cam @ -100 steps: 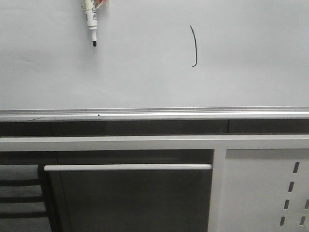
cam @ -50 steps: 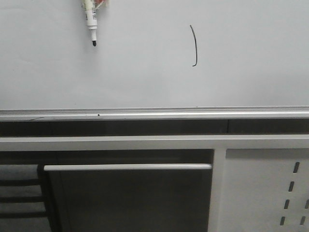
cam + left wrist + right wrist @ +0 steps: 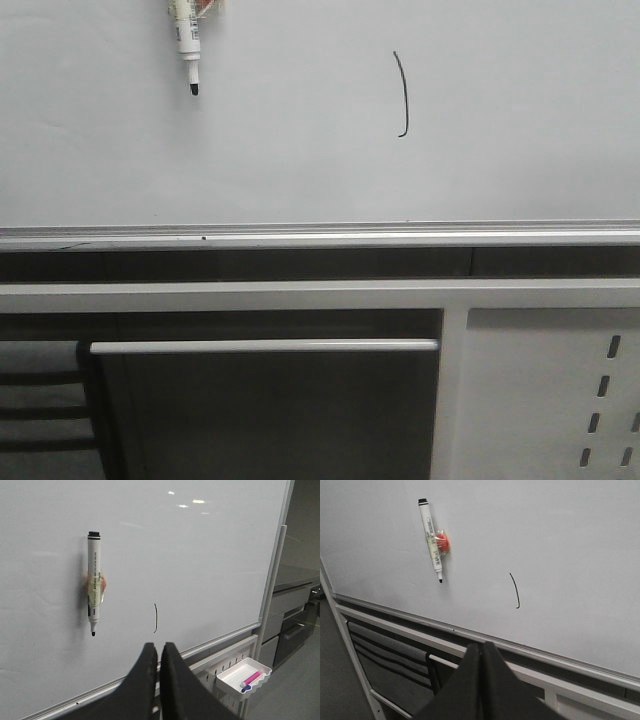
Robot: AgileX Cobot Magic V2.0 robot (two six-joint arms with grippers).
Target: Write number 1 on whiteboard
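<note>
On the whiteboard (image 3: 300, 160), number 1 (image 3: 402, 95), marker (image 3: 93, 582), white tray (image 3: 245, 675) left-wrist-only, both grippers (image 3: 159, 652) (image 3: 481, 652) pressed together.

- The marker (image 3: 187, 45) is cut off by the top edge of the front view; only its lower barrel and black tip show.
- The marker's label print is too small to read in either wrist view.
- The whiteboard (image 3: 300, 150) runs past the top and both side edges of the front view.
- The slotted metal panel (image 3: 545, 395) is cut off at the right and bottom edges.
- The contents of the white tray (image 3: 245, 676) are too small to identify beyond pink and blue items.
</note>
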